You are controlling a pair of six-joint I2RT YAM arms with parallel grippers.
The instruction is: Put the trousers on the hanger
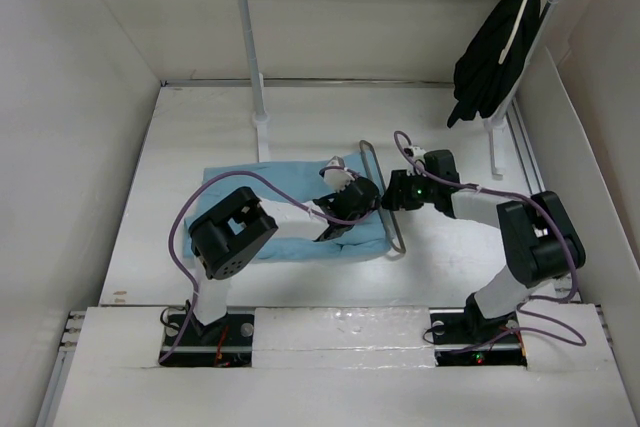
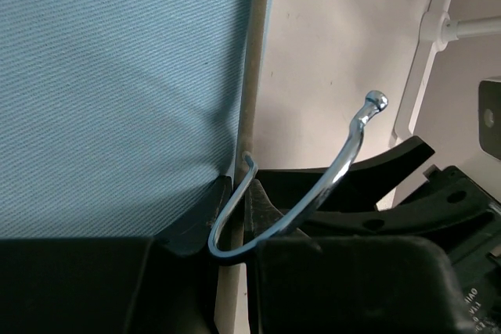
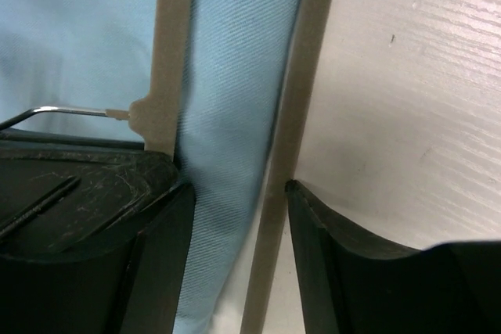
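A white worktop (image 1: 200,127) forms the floor of a boxed-in bay, closed by plain white wall panels (image 1: 70,127) on the left, back and right. At the back stands a white clothes rail (image 1: 248,37) (its top bar runs along the picture's upper edge). A black garment (image 1: 490,67) hangs from it at the right end on a cream-white hanger (image 1: 522,17). The light is soft and even.

Before me the trousers (image 1: 270,209) lie flat on the table, folded into a light blue rectangle of thin, finely woven cloth, its long sides running left to right. The hanger (image 3: 293,115) lies along their right edge, a slim grey outline stretched from near to far. I see a strip of blue between its two bars. Its silvery wire hook points left over the cloth and ends in a small ball.
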